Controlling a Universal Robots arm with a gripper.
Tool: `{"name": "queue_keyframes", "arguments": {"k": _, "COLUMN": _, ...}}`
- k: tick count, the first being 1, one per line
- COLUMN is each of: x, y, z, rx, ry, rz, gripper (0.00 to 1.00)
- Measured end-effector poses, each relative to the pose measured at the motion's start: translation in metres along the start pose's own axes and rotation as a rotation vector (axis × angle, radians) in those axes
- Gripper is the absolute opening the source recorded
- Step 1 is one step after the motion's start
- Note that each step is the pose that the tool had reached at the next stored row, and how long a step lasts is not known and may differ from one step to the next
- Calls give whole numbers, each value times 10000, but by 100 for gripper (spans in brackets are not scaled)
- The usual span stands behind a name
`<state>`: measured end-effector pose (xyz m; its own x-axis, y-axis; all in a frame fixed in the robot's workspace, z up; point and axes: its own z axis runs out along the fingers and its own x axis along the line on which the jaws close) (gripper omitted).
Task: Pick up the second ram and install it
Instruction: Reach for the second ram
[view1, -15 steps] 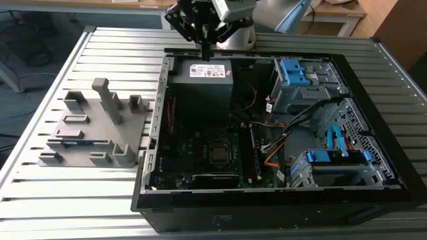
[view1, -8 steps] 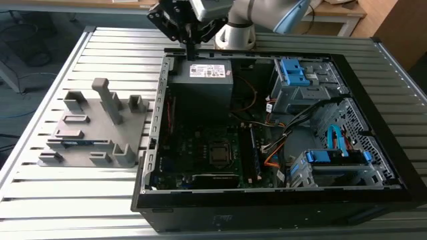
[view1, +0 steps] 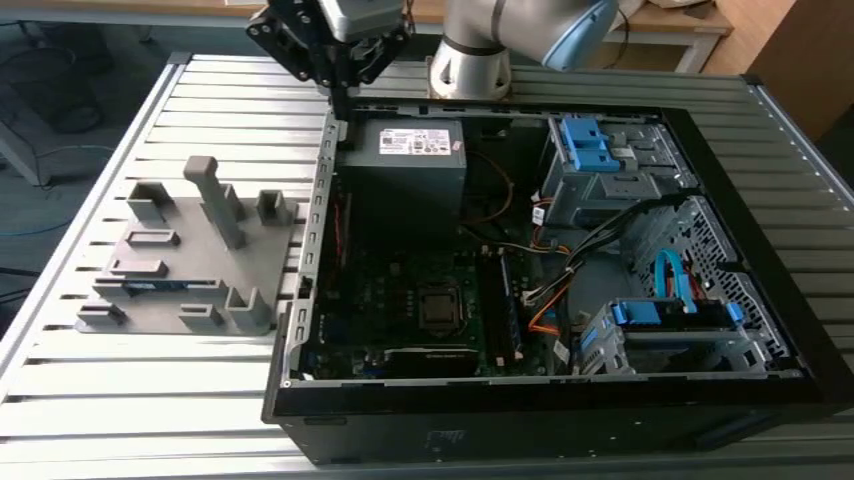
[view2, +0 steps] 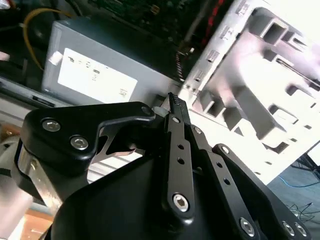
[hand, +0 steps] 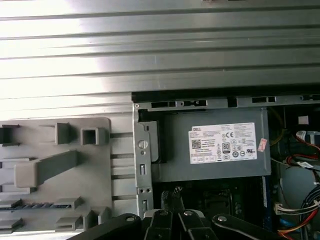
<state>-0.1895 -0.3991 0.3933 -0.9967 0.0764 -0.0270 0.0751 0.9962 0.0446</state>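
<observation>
The second ram (view1: 174, 286), a thin blue stick, lies in a slot of the grey holder block (view1: 187, 250) at the exterior view's left, beside the open computer case (view1: 534, 250). The first wrist view shows the second ram (hand: 35, 205) as a dark strip in the holder block (hand: 55, 170). My gripper (view1: 343, 112) hangs above the case's back corner by the power supply (view1: 407, 160), well away from the ram. Its fingers are shut together with nothing between them, as seen on the gripper (view2: 174, 100) in the second wrist view and on the gripper (hand: 172, 193) in the first wrist view.
Inside the case are the motherboard (view1: 427, 290) with its memory slots (view1: 505, 300), cables and blue drive brackets (view1: 594, 145). The case's metal side wall (view1: 318, 220) stands between holder and motherboard. Everything rests on a slatted metal table (view1: 147, 400).
</observation>
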Motion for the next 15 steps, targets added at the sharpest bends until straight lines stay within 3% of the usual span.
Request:
{"name": "queue_keyframes", "arguments": {"k": 7, "x": 303, "y": -36, "z": -10, "rx": -1, "ry": -16, "rz": -3, "gripper": 10}}
{"name": "queue_keyframes", "arguments": {"k": 15, "x": 521, "y": -67, "z": -17, "rx": -2, "ry": -25, "rz": -3, "gripper": 10}}
